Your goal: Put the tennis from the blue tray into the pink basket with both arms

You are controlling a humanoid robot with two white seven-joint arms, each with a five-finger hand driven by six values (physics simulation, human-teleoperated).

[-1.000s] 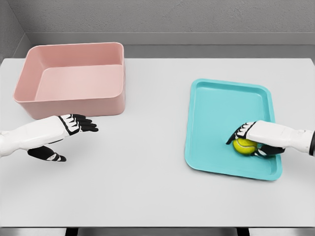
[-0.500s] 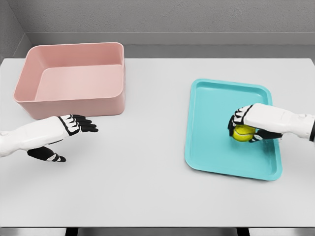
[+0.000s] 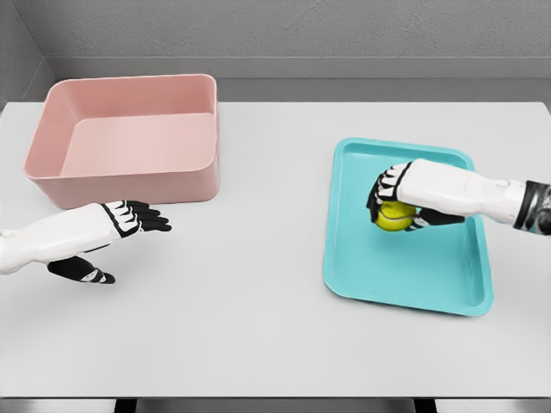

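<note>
A yellow-green tennis ball (image 3: 395,217) is held above the blue tray (image 3: 405,275), over its left half. My right hand (image 3: 398,201) is shut on the ball, fingers curled over its top and sides. The pink basket (image 3: 129,138) stands at the table's far left and has nothing inside. My left hand (image 3: 129,222) hovers just in front of the basket, fingers stretched out and open, thumb hanging below, holding nothing.
The white table (image 3: 258,327) carries only the basket and the tray. Bare table surface lies between them. A grey wall runs behind the table's far edge.
The right hand has lifted the ball off the tray floor and carried it up and to the left. The left hand has stayed still.
</note>
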